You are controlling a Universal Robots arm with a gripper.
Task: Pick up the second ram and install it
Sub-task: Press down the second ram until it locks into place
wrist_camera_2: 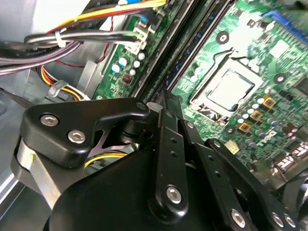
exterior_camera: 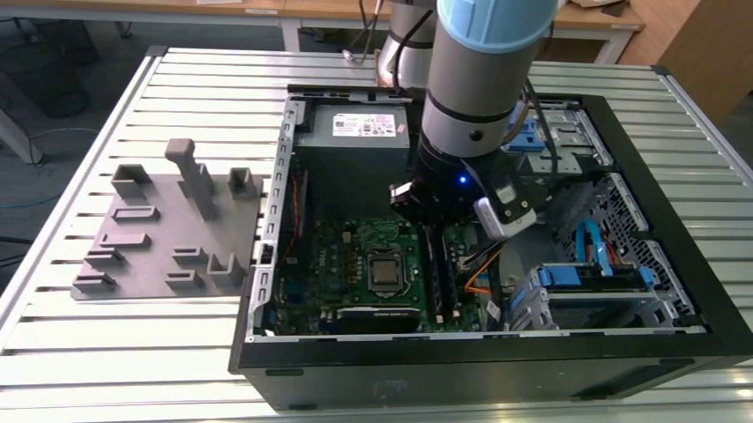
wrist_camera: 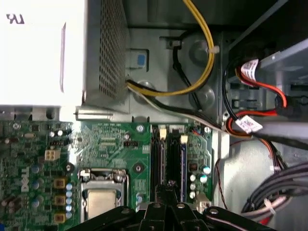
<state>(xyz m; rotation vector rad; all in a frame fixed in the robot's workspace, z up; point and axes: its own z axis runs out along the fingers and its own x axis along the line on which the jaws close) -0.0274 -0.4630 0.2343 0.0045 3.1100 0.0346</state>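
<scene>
1. Second ram (wrist_camera: 179, 161): stands on edge in the memory slot row of the motherboard (wrist_camera: 115, 144), just beside the processor socket (wrist_camera: 102, 199). In the exterior view it is the dark strip (exterior_camera: 436, 269) on the exterior view's right of the socket (exterior_camera: 385, 269). A near-identical stick (wrist_camera: 159, 161) sits in the neighbouring slot, parallel to it.
2. Gripper (wrist_camera: 169, 185): down inside the case, directly over the slot row. Jaws clenched, tips meeting (wrist_camera_2: 166, 98). The tips are at the sticks' top edges; I cannot tell whether they touch the second ram, but they do not pinch it.
3. Arm: comes down steeply into the open computer case (exterior_camera: 495, 370), with the gripper (exterior_camera: 436, 231) low over the board.
4. Around the slots: yellow cable (wrist_camera: 207, 62) loops past the power supply (wrist_camera: 43, 53). A bundle of dark cables (wrist_camera_2: 72, 38) runs along the board's edge.
5. Blue drive brackets (exterior_camera: 594, 275) occupy the case on the exterior view's right.
6. Case lies on its side on the slatted metal counter (exterior_camera: 141, 352).
7. Grey slotted block (exterior_camera: 165, 229) sits on the counter on the exterior view's left, well apart from the gripper.
</scene>
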